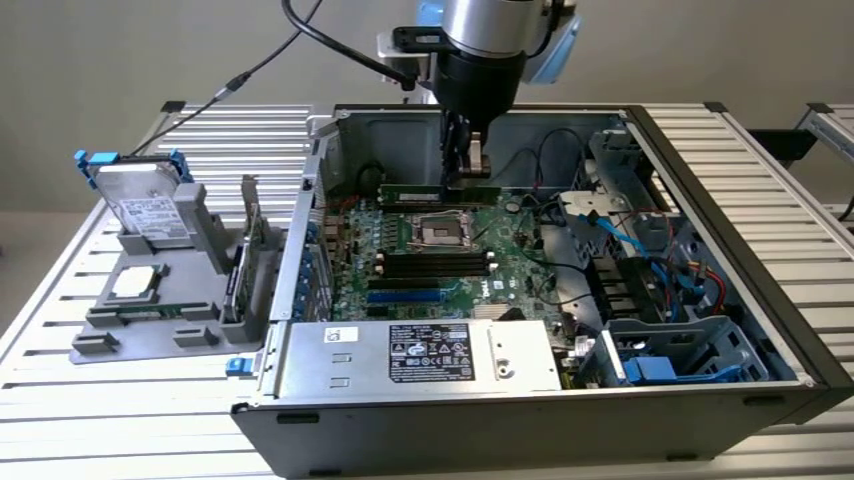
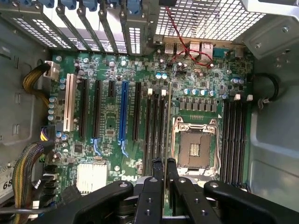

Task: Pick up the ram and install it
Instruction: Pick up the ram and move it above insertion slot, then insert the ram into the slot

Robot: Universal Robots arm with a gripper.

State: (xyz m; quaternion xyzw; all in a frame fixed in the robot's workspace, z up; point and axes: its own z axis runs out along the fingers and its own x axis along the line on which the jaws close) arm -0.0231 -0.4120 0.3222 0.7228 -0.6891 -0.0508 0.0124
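Note:
My gripper [image 1: 467,178] reaches down into the open computer case [image 1: 747,330] and is shut on the ram [image 1: 441,192], a long thin green stick held level above the far part of the motherboard [image 1: 507,265]. In the wrist view the ram [image 2: 166,130] shows edge-on as a thin line running out from between the two black fingers [image 2: 157,164] of the gripper [image 2: 164,163]. It hangs over the bank of long black slots [image 2: 155,130] beside the CPU socket [image 2: 194,147]. A second bank of slots [image 2: 233,140] lies on the socket's other side.
A grey parts holder [image 1: 160,300] on the exterior view's left carries a hard drive [image 1: 140,205], a CPU chip and an upright card [image 1: 248,255]. The power supply [image 1: 414,355] lines the case's near edge. Cables and a drive cage [image 1: 667,350] crowd the right side.

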